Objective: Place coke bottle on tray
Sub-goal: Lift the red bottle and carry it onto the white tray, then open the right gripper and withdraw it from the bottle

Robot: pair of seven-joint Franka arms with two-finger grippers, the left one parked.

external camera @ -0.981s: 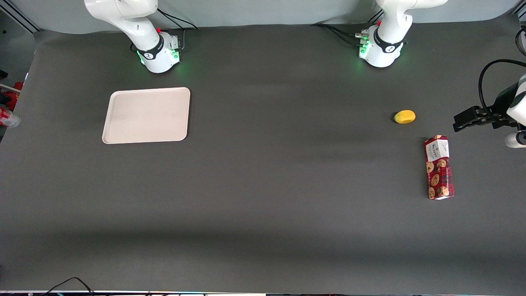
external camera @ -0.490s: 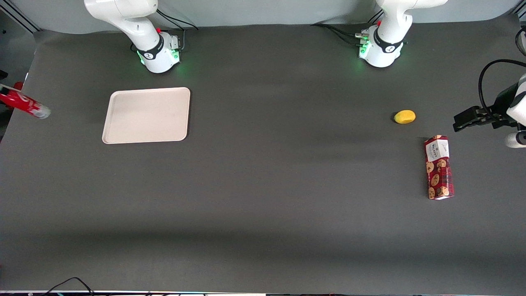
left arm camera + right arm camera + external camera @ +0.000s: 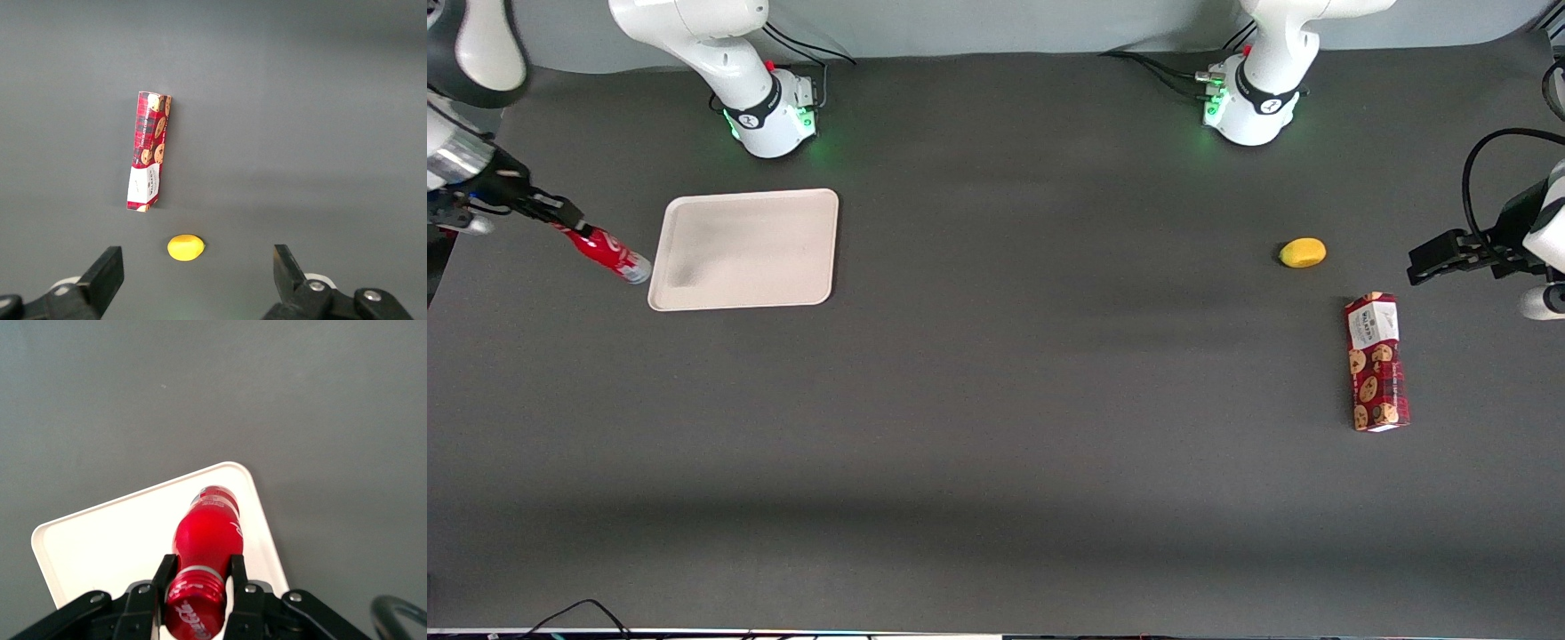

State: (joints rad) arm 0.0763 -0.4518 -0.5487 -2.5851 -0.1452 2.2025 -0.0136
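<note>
My right gripper [image 3: 565,220] is shut on the neck of the coke bottle [image 3: 607,254], a slim red bottle with a silvery base, and holds it tilted in the air beside the tray's edge at the working arm's end. The cream-beige tray [image 3: 765,258] lies flat on the dark table. In the right wrist view the gripper [image 3: 199,577] clamps the bottle [image 3: 207,537] just under its red cap, with the tray [image 3: 113,543] showing below the bottle.
A yellow lemon-like fruit [image 3: 1303,252] and a red cookie box [image 3: 1376,362] lie toward the parked arm's end of the table. They also show in the left wrist view, the fruit [image 3: 185,247] and the box [image 3: 148,160].
The gripper with the bottle has come in from the table's edge toward the tray, now reaching the tray's side. A shadow has appeared on the tray.
</note>
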